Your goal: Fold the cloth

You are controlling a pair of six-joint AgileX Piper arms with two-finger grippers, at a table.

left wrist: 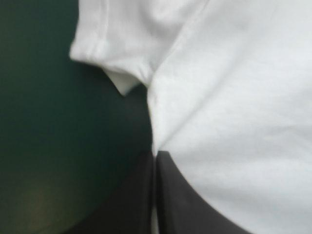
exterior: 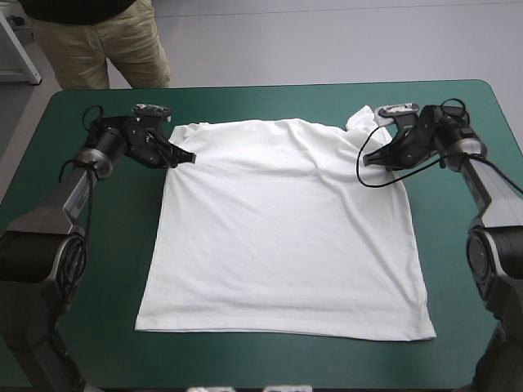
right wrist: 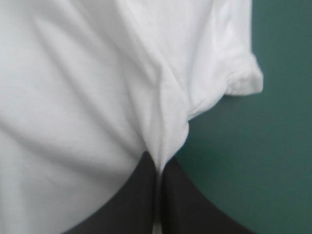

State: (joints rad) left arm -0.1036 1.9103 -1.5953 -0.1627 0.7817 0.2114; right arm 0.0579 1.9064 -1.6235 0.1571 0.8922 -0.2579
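The T-shirt [exterior: 286,237] lies partly lifted off the teal-green surface [exterior: 82,245], sleeves toward the far edge. The left fingers [left wrist: 180,195] and right fingers [right wrist: 136,200] are each clamped on its side right under a sleeve. I'd guess that's so both sides lift evenly for the fold.

Wide table [exterior: 270,359] under smooth matte teal-green cover, far corners rounded, thin dark rim along far edge. Bare cover flat and unwrinkled at near edge and both sides. Beyond far edge: plain pale grey floor [exterior: 343,41], glossy-smooth, faint straight seam crossing near top. At far left, on that floor: pale slanted frame leg with flat foot [exterior: 18,45], parent furniture unclear. Lighting even, diffuse, from overhead; shadows on cover soft and short; slight sheen toward far right corner.
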